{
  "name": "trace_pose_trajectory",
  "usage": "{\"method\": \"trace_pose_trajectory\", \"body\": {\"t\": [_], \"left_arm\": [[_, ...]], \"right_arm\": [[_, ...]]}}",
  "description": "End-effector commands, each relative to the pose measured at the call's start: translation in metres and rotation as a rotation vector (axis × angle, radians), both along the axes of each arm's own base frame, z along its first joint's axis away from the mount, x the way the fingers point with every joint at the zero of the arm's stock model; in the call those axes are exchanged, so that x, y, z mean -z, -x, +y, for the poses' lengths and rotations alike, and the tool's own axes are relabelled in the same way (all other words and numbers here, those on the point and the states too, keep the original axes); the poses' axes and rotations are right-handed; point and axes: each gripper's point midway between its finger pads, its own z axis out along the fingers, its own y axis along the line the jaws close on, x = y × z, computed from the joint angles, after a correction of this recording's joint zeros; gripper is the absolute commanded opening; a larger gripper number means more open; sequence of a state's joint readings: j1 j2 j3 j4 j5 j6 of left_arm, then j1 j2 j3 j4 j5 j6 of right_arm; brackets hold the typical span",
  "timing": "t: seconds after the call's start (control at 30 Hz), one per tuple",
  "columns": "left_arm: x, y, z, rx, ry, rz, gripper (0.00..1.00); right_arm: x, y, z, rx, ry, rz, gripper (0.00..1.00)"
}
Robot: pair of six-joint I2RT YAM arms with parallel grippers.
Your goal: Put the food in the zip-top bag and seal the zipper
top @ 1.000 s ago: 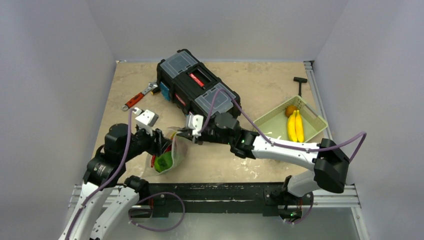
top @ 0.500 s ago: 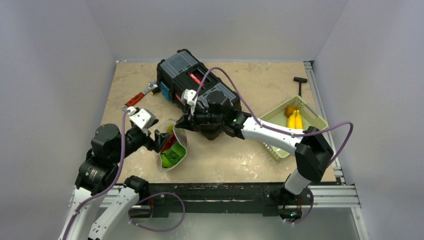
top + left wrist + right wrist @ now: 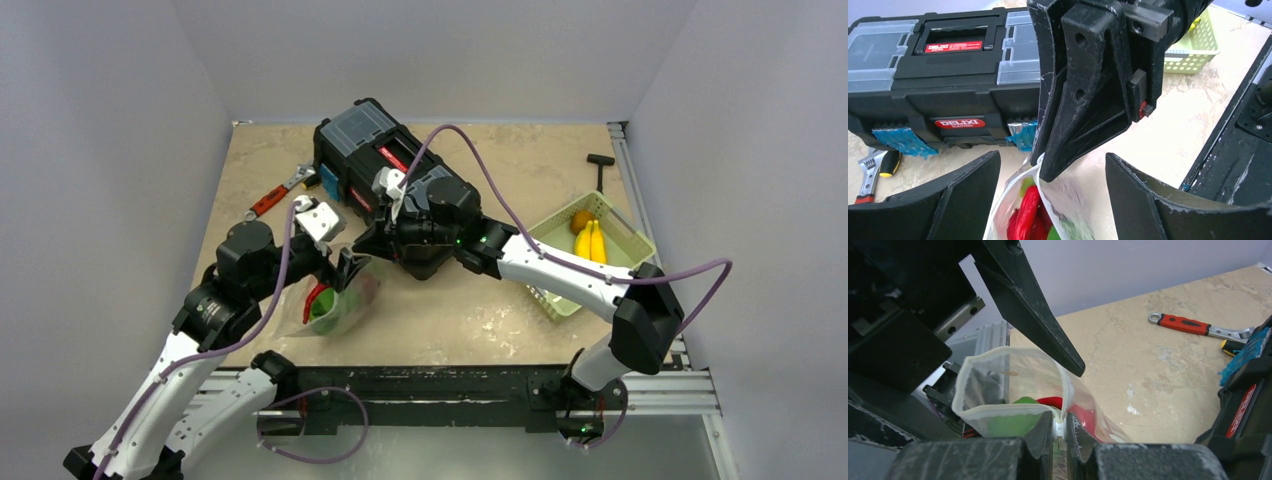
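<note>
The zip-top bag [image 3: 338, 304] stands on the table in front of the toolbox, its mouth gaping. Red food [image 3: 1024, 215] and green food [image 3: 1020, 401] lie inside it. My right gripper [image 3: 1060, 432] is shut on one end of the zipper [image 3: 998, 412], at the bag's top corner, and shows from above [image 3: 368, 240]. My left gripper [image 3: 1052, 157] is open, with one finger on each side of the bag's mouth and of the right gripper's tips. Seen from above, the left gripper [image 3: 348, 272] sits just left of the bag's top.
A black toolbox [image 3: 390, 175] lies right behind the bag. A red-handled wrench [image 3: 275, 195] is left of it. At the right, a pale green basket [image 3: 628, 220] holds bananas [image 3: 590, 245]; my right arm crosses its near corner. A black T-tool [image 3: 600, 160] lies far right.
My left jaws have spread wider, and the left arm has shifted right towards the toolbox. My right gripper moved back with the bag's corner still in it.
</note>
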State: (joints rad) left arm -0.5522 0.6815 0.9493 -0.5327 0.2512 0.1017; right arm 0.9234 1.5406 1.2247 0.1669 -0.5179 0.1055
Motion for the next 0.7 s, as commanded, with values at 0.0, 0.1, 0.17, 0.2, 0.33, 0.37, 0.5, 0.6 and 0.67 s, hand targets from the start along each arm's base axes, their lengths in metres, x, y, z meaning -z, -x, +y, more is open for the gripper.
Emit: {"method": "trace_pose_trajectory", "body": {"t": [0.0, 0.1, 0.17, 0.2, 0.33, 0.37, 0.5, 0.6, 0.67], "left_arm": [[0.004, -0.008, 0.005, -0.034, -0.035, -0.064, 0.76], [0.014, -0.008, 0.01, -0.048, -0.072, -0.053, 0.73], [0.019, -0.01, 0.015, -0.065, -0.107, -0.049, 0.69], [0.021, -0.01, 0.017, -0.067, -0.123, -0.052, 0.66], [0.031, -0.008, 0.022, -0.061, -0.169, -0.072, 0.6], [0.034, -0.008, 0.023, -0.059, -0.178, -0.074, 0.59], [0.044, 0.0, 0.019, -0.007, -0.193, -0.06, 0.49], [0.05, 0.006, 0.018, 0.023, -0.205, -0.028, 0.35], [0.054, 0.008, 0.019, 0.02, -0.208, -0.006, 0.26]], "right_arm": [[-0.046, 0.006, -0.004, -0.025, -0.104, -0.028, 0.0], [-0.047, 0.012, -0.005, -0.059, -0.118, -0.029, 0.0], [-0.046, 0.012, -0.005, -0.064, -0.119, -0.029, 0.0], [-0.046, 0.011, -0.005, -0.065, -0.118, -0.032, 0.0], [-0.041, 0.014, -0.009, -0.092, -0.109, -0.051, 0.0], [-0.041, 0.016, -0.01, -0.104, -0.108, -0.06, 0.0], [-0.037, 0.021, -0.012, -0.159, -0.088, -0.103, 0.0], [-0.032, 0.021, -0.013, -0.19, -0.052, -0.159, 0.0], [-0.029, 0.016, -0.013, -0.18, -0.02, -0.195, 0.0]]}}
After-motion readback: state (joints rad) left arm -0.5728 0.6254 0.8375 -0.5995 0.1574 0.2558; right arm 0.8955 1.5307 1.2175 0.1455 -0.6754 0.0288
